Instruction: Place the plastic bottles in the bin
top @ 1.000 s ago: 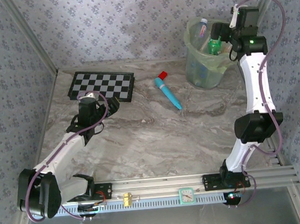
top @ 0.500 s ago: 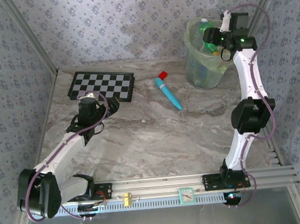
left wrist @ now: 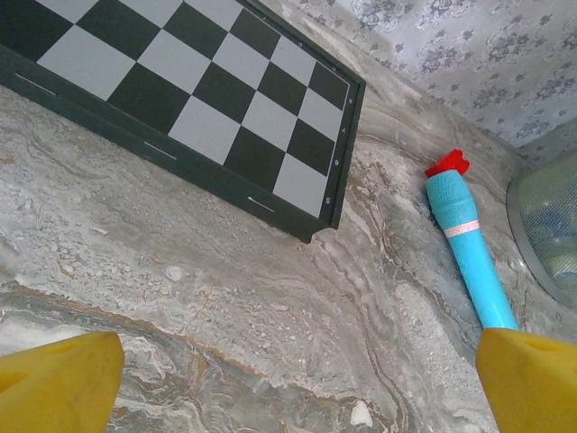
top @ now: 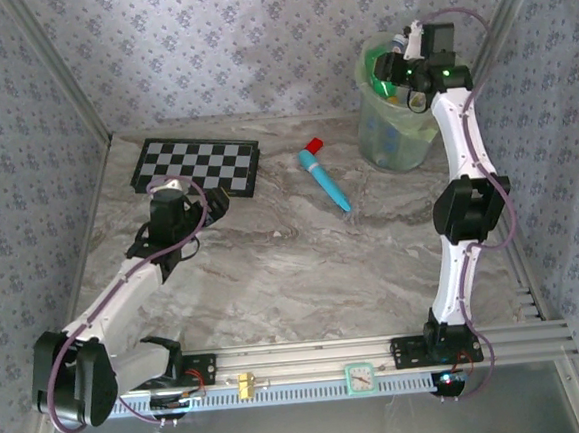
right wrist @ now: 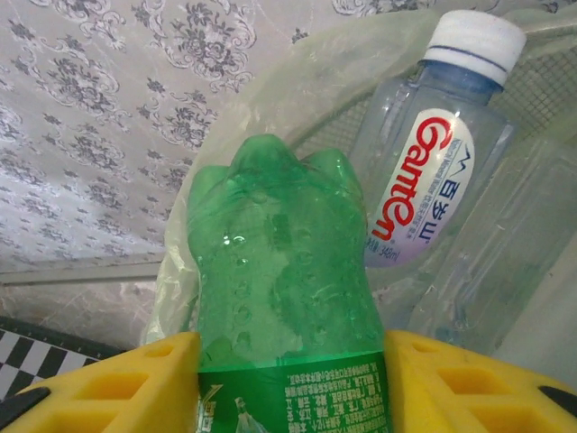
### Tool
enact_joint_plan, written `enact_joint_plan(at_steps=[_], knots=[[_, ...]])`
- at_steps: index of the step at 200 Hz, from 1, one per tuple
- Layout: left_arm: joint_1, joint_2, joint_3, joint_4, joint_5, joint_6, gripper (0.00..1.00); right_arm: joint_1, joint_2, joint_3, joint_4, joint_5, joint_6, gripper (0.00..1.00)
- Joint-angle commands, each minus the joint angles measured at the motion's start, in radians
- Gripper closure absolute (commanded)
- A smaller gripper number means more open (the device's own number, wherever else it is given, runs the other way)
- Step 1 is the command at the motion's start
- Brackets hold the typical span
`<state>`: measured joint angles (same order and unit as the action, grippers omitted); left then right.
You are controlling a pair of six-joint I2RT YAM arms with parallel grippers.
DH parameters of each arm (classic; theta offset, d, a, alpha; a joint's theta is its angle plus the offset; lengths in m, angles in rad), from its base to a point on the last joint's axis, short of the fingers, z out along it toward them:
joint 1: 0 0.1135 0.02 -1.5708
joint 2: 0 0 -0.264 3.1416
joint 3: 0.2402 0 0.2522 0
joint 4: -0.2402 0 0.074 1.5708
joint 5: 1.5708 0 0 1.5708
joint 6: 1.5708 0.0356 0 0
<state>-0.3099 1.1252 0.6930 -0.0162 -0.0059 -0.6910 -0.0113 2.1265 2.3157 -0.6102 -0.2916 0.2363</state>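
My right gripper (right wrist: 290, 359) is shut on a green plastic bottle (right wrist: 279, 262), its yellow fingers (right wrist: 135, 383) pressed against both sides at the label. From above, that gripper (top: 395, 74) hangs over the rim of the pale-green bin (top: 391, 133) at the back right, with the green bottle (top: 390, 89) under it. A clear bottle (right wrist: 431, 171) with a white cap and a red-lettered label leans inside the bin's liner, right behind the green one. My left gripper (left wrist: 297, 388) stands open low over the bare marble, holding nothing.
A teal tube with a red cap (top: 324, 179) lies on the marble left of the bin, also close to my left gripper's right finger (left wrist: 527, 379). A folded chessboard (top: 195, 167) lies at the back left. Patterned walls close in the table.
My right arm has swung left and back, carrying the green bottle across the bin's opening to its left side. The left arm has not moved.
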Motion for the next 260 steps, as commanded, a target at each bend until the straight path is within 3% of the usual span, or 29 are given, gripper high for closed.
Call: enact_joint_plan(at_steps=[1, 40, 82, 90, 141, 204, 229, 260], knots=[[-0.003, -0.021, -0.001, -0.007, -0.016, 0.018, 0.00, 0.015, -0.036, -0.060, -0.069, 0.055, -0.062, 0.45], [-0.001, -0.025, 0.003, -0.013, -0.017, 0.023, 0.00, 0.016, -0.129, -0.127, -0.009, 0.132, -0.063, 0.36], [0.039, -0.049, 0.017, -0.050, -0.043, 0.056, 0.00, 0.011, -0.280, -0.153, -0.005, 0.195, -0.087, 0.11], [0.056, -0.053, 0.017, -0.057, -0.048, 0.064, 0.00, 0.012, -0.325, -0.196, -0.001, 0.199, -0.098, 0.00], [0.132, -0.068, 0.011, -0.087, -0.245, 0.205, 0.00, 0.042, -0.741, -0.752, 0.141, 0.258, -0.151, 0.00], [0.199, 0.037, -0.060, 0.074, -0.431, 0.326, 0.01, 0.104, -1.140, -1.452, 0.335, 0.409, -0.043, 0.00], [0.199, 0.079, -0.098, 0.162, -0.487, 0.375, 0.02, 0.112, -1.175, -1.654, 0.450, 0.477, -0.025, 0.00], [0.198, 0.122, -0.105, 0.197, -0.546, 0.431, 0.03, 0.115, -1.104, -1.791, 0.625, 0.557, -0.068, 0.00]])
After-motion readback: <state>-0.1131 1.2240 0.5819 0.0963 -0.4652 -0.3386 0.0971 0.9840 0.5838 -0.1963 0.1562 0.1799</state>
